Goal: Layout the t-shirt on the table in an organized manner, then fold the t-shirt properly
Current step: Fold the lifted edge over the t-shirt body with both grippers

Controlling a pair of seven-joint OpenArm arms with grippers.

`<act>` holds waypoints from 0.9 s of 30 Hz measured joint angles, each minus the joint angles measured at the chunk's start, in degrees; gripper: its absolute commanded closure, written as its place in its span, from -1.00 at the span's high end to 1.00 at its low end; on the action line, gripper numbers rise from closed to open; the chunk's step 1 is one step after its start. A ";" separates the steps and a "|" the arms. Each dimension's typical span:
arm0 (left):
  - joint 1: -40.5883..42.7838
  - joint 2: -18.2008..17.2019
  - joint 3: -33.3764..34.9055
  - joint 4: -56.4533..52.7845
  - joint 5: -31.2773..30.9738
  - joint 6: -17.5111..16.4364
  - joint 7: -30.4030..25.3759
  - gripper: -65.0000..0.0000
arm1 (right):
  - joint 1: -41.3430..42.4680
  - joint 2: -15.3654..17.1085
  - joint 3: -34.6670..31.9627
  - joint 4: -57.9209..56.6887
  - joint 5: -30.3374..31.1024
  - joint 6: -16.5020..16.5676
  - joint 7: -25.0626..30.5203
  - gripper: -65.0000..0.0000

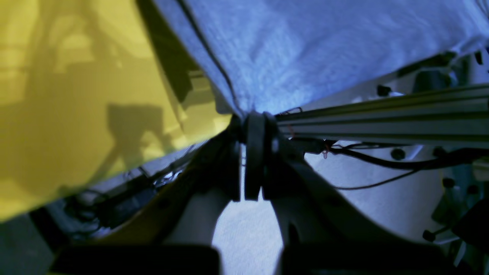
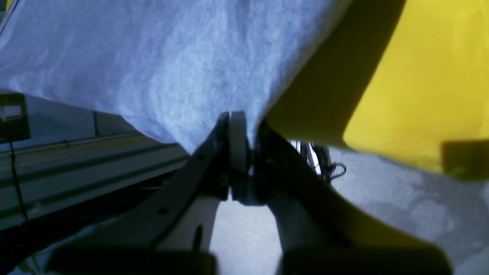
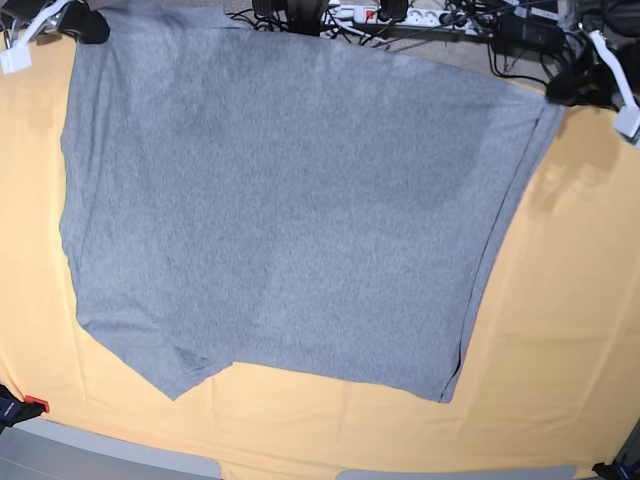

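Note:
The heather-grey t-shirt [image 3: 290, 210] is stretched wide over the pale yellow-orange table [image 3: 560, 330], plain side showing, no lettering visible. My right gripper [image 3: 88, 25] is shut on the shirt's far left corner, and my left gripper [image 3: 562, 90] is shut on its far right corner. In the left wrist view the left gripper [image 1: 252, 118] pinches a gathered point of the t-shirt [image 1: 305, 49], with the table [image 1: 76, 95] to one side. In the right wrist view the right gripper [image 2: 238, 118] clamps the t-shirt [image 2: 153, 57] edge beside the table [image 2: 431, 76].
Power strips and tangled cables [image 3: 400, 15] run along the far edge behind the table. An aluminium rail [image 1: 382, 114] crosses just past the pinched cloth and shows as the aluminium rail [image 2: 76, 164] in the right wrist view. A red-and-black clamp [image 3: 20, 408] sits at the near left corner.

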 measured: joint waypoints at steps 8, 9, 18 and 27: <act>3.50 0.02 -1.62 0.00 0.00 0.00 -0.11 -1.00 | -3.89 0.02 0.00 4.79 0.00 0.00 0.00 -1.00; 3.74 0.02 -1.62 0.00 0.00 0.00 -0.02 -1.00 | -4.15 0.00 0.00 5.18 0.00 0.00 0.00 -1.00; 3.30 0.02 -1.62 0.00 0.00 0.00 0.00 -1.00 | -4.09 0.02 0.00 6.12 0.00 0.00 -0.02 -1.00; -4.35 0.50 -1.62 0.00 0.02 0.00 0.09 -1.00 | -1.55 0.02 0.00 6.12 -0.02 0.00 -0.37 -1.00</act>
